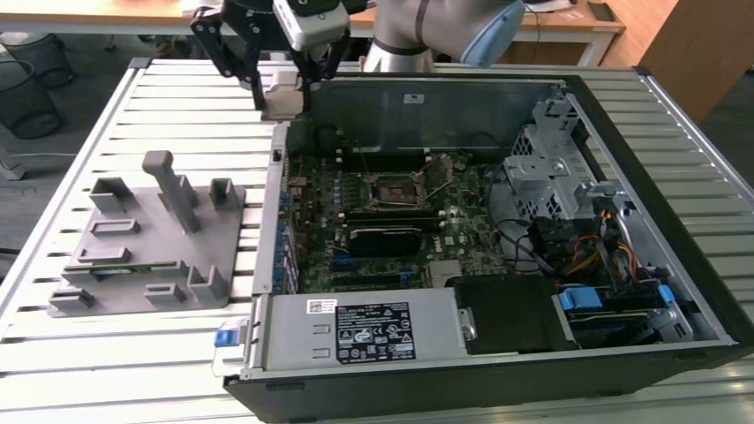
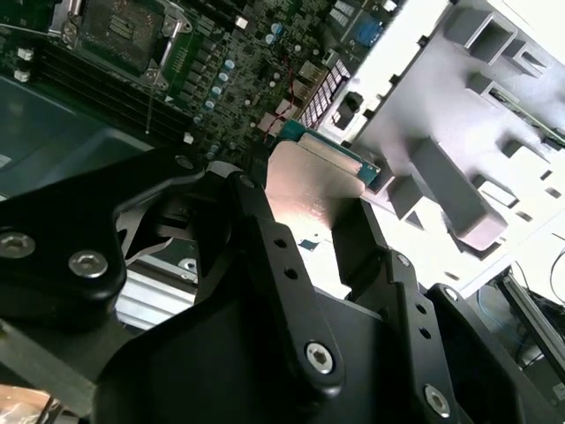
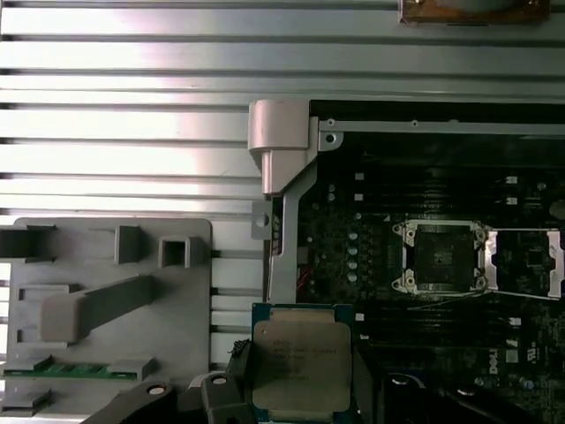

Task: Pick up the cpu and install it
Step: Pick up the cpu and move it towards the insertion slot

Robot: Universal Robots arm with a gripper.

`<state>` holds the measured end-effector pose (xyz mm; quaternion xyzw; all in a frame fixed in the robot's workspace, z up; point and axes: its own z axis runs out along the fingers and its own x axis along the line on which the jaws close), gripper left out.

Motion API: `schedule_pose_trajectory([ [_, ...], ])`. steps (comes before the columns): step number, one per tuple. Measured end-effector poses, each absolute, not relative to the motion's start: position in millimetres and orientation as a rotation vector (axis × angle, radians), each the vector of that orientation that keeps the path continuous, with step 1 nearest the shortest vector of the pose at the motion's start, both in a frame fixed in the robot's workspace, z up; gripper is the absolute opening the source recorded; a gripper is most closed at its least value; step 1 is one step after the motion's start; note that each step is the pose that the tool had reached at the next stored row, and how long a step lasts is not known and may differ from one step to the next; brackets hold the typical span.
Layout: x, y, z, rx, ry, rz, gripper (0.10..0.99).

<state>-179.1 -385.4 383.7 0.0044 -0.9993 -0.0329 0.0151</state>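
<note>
cpu [image 3: 302,367] is off the grey fixture [image 1: 147,234], pinched in the gripper [image 1: 282,90] above the computer case [image 1: 471,389] edge; the motherboard's open socket [image 3: 440,258] awaits, installation not yet done.

Slatted metal table [image 1: 177,97] on grey floor [image 1: 35,190], wire bins [image 1: 30,97] beside it.

The cpu [image 3: 302,364] is cut off by the first wrist view's edge.
</note>
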Motion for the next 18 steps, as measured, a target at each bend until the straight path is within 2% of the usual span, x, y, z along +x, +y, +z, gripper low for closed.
schedule_pose_trajectory([
  [18,-158,-376,383,0.014,-3.11,-0.102,0.537],
])
